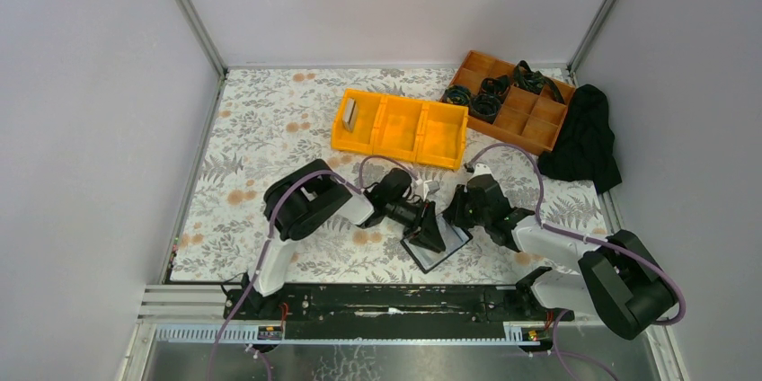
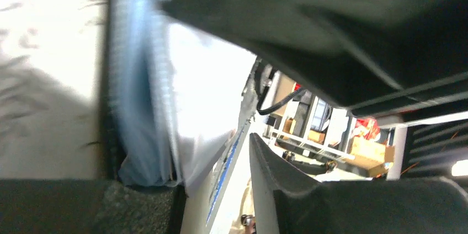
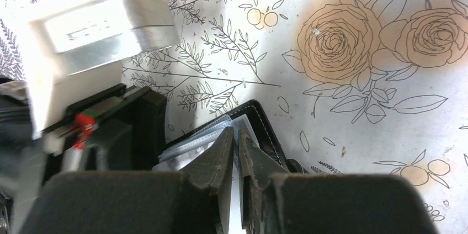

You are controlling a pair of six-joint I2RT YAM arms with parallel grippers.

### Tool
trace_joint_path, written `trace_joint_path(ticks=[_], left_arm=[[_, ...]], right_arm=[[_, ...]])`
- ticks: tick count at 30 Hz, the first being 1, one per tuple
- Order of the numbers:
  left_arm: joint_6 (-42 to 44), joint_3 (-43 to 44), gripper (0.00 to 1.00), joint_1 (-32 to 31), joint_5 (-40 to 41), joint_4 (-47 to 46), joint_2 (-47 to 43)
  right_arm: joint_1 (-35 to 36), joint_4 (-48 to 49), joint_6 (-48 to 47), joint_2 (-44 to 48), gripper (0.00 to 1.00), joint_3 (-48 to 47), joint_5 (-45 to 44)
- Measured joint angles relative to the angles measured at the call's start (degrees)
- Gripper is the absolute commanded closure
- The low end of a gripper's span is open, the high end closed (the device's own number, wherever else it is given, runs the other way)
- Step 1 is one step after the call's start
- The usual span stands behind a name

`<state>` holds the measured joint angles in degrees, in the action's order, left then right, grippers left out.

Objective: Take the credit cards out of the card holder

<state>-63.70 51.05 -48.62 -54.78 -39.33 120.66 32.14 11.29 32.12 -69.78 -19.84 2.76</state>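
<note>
The black card holder (image 1: pixel 442 251) lies open on the flowered table between the two arms, its clear sleeves fanned up. My right gripper (image 3: pixel 237 148) is shut on one thin clear sleeve (image 3: pixel 194 144) at the holder's black stitched edge (image 3: pixel 265 129). From the left, my left gripper (image 1: pixel 431 230) reaches down over the holder. In the blurred left wrist view its jaws (image 2: pixel 212 168) stand apart around bluish sleeves (image 2: pixel 141 134) and a pale sheet (image 2: pixel 204 101); whether that sheet is a card I cannot tell. One pale grey credit card (image 1: pixel 349 112) stands in the yellow bin's left compartment.
The yellow three-compartment bin (image 1: pixel 400 143) sits just behind the holder. An orange divided tray (image 1: pixel 530 120) with black rings stands at the back right, a black cloth (image 1: pixel 586 138) beside it. Grey walls close in the table on three sides.
</note>
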Motion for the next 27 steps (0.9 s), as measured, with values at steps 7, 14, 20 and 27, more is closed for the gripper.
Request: trace_joint_path(ticks=[7, 14, 20, 27], left_arm=[[-0.5, -1.0, 0.63, 2.6, 1.6, 2.7, 0.7], [-1.1, -1.4, 0.63, 7.3, 1.9, 2.1, 0.6], [-1.5, -1.1, 0.67, 8.2, 2.3, 2.2, 0.6], [-3.8, -1.6, 0.82, 8.6, 4.9, 1.3, 0.6]], right_arm=[[0.0, -0.6, 0.0, 0.4, 0.86, 0.0, 0.0], [0.1, -4.7, -0.3, 3.0, 0.86, 0.0, -0.2], [0.1, -7.5, -0.4, 4.3, 0.86, -0.2, -0.2], [0.1, -8.4, -0.7, 4.5, 0.86, -0.5, -0.6]])
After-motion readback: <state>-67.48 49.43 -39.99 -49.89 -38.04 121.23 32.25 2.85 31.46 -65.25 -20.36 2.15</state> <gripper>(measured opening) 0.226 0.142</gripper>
